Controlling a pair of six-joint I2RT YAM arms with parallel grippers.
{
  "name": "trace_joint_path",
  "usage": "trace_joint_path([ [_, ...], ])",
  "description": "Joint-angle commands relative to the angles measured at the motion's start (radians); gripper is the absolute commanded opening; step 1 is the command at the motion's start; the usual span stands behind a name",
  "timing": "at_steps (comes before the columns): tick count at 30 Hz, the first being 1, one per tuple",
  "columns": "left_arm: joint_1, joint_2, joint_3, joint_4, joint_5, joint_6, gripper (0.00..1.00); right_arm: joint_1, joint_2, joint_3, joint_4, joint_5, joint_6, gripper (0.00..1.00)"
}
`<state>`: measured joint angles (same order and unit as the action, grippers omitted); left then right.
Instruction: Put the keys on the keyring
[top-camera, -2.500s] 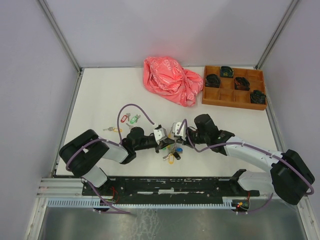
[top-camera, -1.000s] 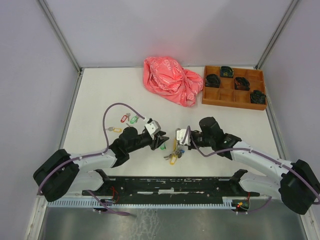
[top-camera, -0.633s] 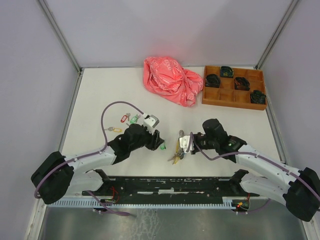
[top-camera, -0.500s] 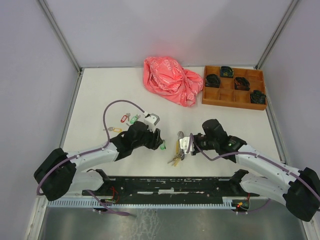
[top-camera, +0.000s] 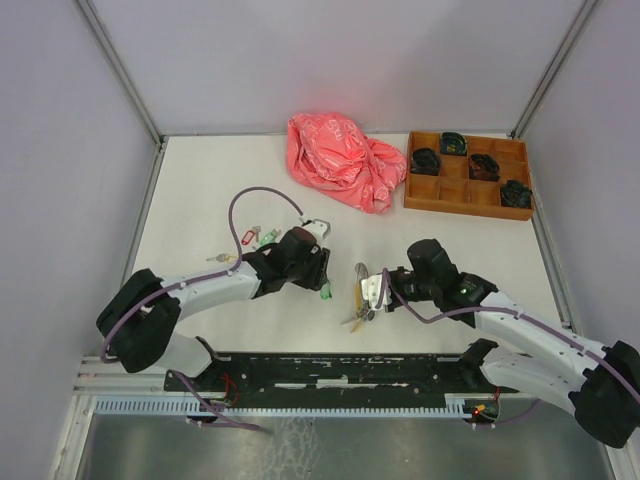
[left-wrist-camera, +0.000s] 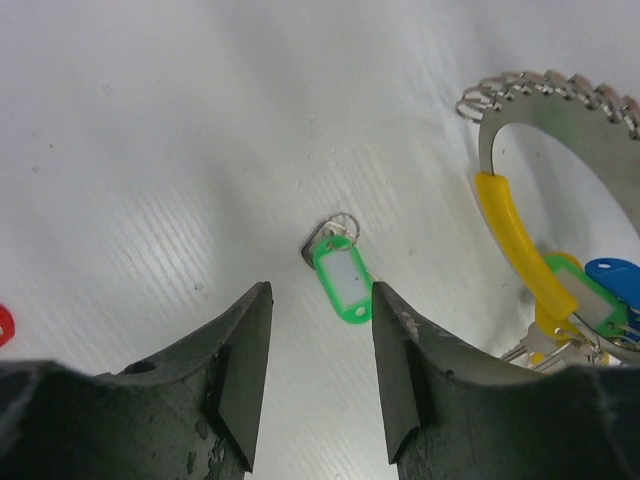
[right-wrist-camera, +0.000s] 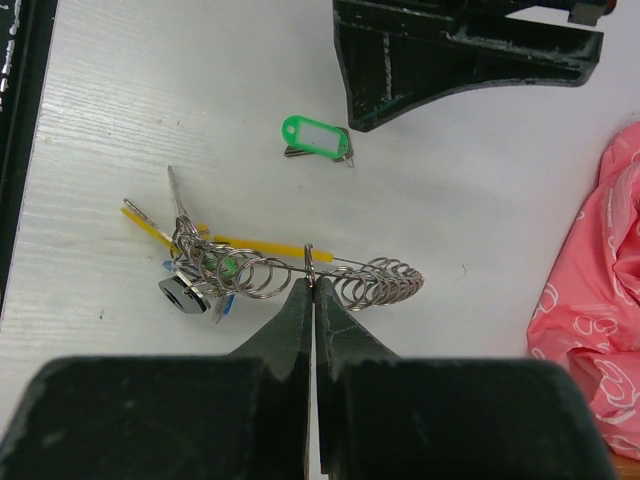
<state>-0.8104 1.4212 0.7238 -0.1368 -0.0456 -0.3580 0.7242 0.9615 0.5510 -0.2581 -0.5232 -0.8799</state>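
A single key with a green tag (left-wrist-camera: 340, 272) (top-camera: 326, 293) lies flat on the white table. My left gripper (left-wrist-camera: 320, 292) (top-camera: 322, 272) hangs open just behind it, with nothing between its fingers. My right gripper (right-wrist-camera: 312, 284) (top-camera: 372, 292) is shut on the keyring (right-wrist-camera: 300, 262) (top-camera: 358, 290), pinching its wire edge-on. The ring's yellow band (left-wrist-camera: 510, 235) and its coil of small rings (right-wrist-camera: 385, 280) both show. Keys with blue (left-wrist-camera: 612, 280), green and yellow tags hang bunched at one end of the ring. More loose keys lie at the left, tagged red (top-camera: 245, 237), green (top-camera: 268, 236) and yellow (top-camera: 228, 259).
A crumpled pink plastic bag (top-camera: 340, 160) lies at the back centre. At the back right stands a wooden compartment tray (top-camera: 466, 207) holding small black bundles (top-camera: 425, 160). The black base rail (top-camera: 330, 372) runs along the near table edge.
My left gripper has opened and let go of the green-tagged key, which now lies on the table. It has drawn back a little. My right gripper still grips the keyring.
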Motion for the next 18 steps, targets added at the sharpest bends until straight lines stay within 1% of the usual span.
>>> trace_joint_path([
  [1, -0.023, 0.044, 0.089, -0.014, -0.035, 0.098, 0.51, -0.003, -0.030, 0.012, 0.036, -0.018, -0.004, 0.01],
  [11, -0.110, 0.195, 0.222, -0.101, -0.172, 0.216, 0.46, -0.002, -0.042, 0.015, 0.030, -0.014, 0.004, 0.01],
  [18, -0.124, 0.252, 0.255, -0.105, -0.183, 0.247, 0.39, 0.000, -0.040, 0.015, 0.028, -0.013, 0.005, 0.01],
])
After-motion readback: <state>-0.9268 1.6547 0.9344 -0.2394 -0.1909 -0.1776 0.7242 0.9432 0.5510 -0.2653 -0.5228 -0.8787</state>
